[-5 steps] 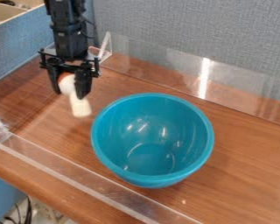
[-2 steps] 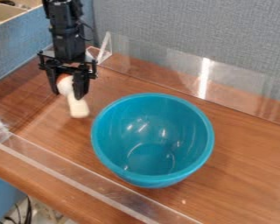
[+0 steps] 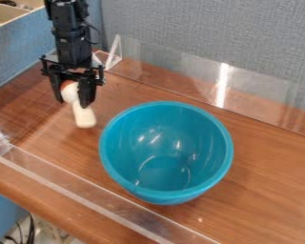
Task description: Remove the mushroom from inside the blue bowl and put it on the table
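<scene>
The mushroom (image 3: 80, 108) hangs tilted to the left of the blue bowl, its orange-tan cap up between the black fingers and its cream stem pointing down toward the table (image 3: 41, 133). My gripper (image 3: 73, 91) points straight down and is shut on the mushroom's cap. Whether the stem's end touches the wood or hangs just above it, I cannot tell. The blue bowl (image 3: 166, 152) stands to the right of the gripper, and nothing lies in it.
Low clear acrylic walls (image 3: 232, 81) border the tabletop at the back and along the front edge. A light wooden box (image 3: 15, 43) stands at the back left behind the arm. A grey fabric panel forms the backdrop.
</scene>
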